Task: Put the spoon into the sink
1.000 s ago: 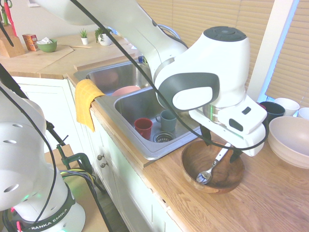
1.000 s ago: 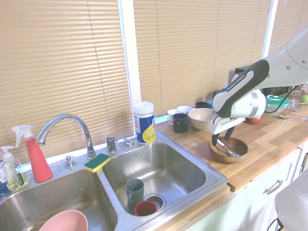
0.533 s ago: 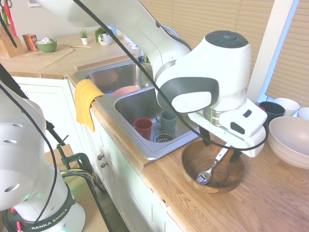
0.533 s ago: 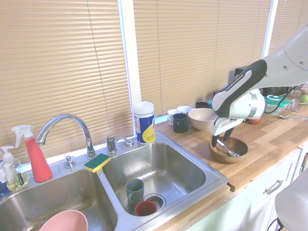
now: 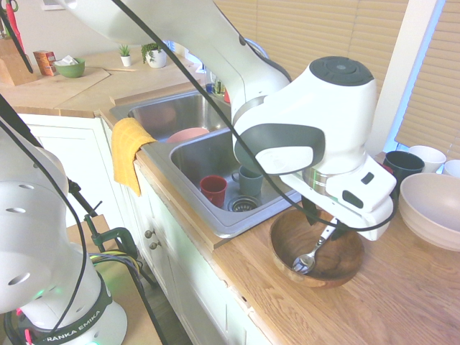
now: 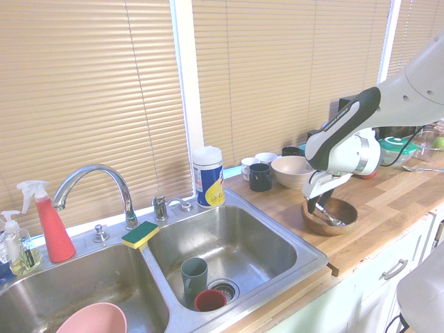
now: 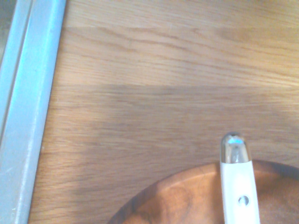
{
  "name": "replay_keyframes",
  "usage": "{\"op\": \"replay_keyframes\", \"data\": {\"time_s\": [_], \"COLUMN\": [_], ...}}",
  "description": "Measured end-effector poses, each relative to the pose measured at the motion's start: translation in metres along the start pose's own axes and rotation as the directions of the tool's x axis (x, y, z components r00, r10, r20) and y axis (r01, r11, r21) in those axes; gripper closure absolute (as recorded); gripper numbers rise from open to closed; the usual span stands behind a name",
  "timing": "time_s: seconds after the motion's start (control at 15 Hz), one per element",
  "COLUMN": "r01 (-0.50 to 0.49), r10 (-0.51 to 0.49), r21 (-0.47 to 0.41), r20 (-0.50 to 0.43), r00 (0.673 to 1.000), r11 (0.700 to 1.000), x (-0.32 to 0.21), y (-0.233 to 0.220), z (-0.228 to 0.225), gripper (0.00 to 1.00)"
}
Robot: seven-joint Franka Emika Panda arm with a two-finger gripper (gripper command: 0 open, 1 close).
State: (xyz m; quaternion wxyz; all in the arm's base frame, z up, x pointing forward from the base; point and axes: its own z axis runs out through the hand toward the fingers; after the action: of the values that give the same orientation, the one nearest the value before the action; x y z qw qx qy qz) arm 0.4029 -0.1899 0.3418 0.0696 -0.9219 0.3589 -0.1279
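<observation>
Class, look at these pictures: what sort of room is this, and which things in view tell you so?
Most likely a home kitchen: a double stainless steel sink with a curved chrome tap, mugs and bowls on a wooden worktop, and white cupboards below.

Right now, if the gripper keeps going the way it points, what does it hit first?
Most likely the spoon handle: the gripper points steeply down over it, inside the wooden bowl. Depth unclear; contact can't be confirmed.

One spoon [image 5: 314, 251], one wooden bowl [image 5: 316, 248], two sink basins [image 6: 236, 250], one spray bottle [image 6: 48, 222] and one sponge [image 6: 140, 234] are counted.
</observation>
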Motion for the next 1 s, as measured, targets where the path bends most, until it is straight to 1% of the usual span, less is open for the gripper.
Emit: {"op": "replay_keyframes", "data": {"time_s": [0.47,1.0], "r01": [-0.007,-0.025], "r10": [0.007,0.025], "r21": [0.008,0.016], "r20": [0.008,-0.012], "r00": [1.000,1.000], "r11": [1.000,1.000], "x": [0.001,0.007], "y": [0.007,0.016], "z": [0.011,0.003], "gripper": [1.00,1.00]}}
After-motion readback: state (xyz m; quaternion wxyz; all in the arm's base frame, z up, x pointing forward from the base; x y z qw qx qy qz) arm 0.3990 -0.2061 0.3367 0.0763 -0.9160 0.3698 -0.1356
